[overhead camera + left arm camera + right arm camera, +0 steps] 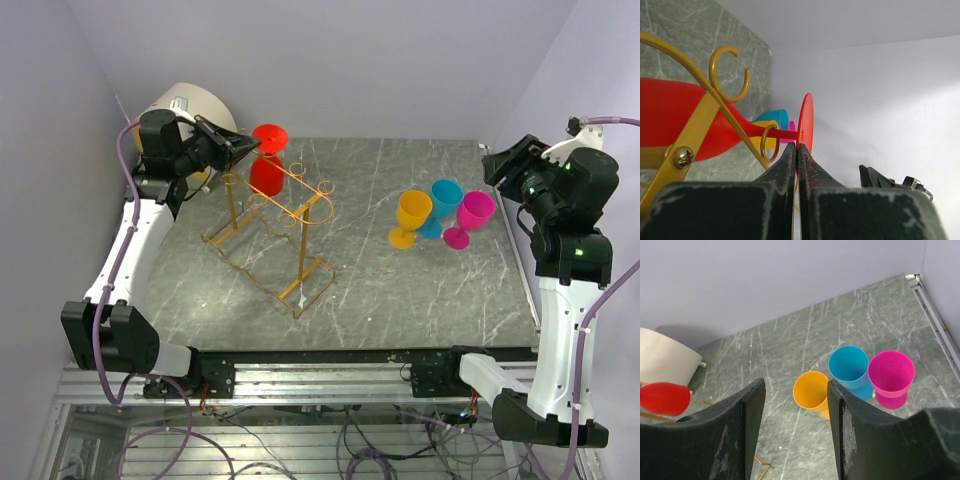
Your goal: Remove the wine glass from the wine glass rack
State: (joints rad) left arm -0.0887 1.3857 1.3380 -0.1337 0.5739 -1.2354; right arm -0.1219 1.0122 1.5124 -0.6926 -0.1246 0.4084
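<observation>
L gripper [797,146] fingers pressed together at foot rim of red wine glass [680,117]; real pinch unclear. Glass hangs bowl-down in wine glass rack [696,125], far-left on table [400,290]. R gripper [796,385] half open, empty, above 3 cups [847,365].

Four wine glasses can be counted all up: one red wine glass [267,165], one orange glass [412,215], one blue glass [445,200] and one pink glass [474,213]. Only one wine glass rack [302,255] and one cream drum [190,105] are seen. Two grippers are counted too, the left gripper [796,150] and the right gripper [795,390].
</observation>
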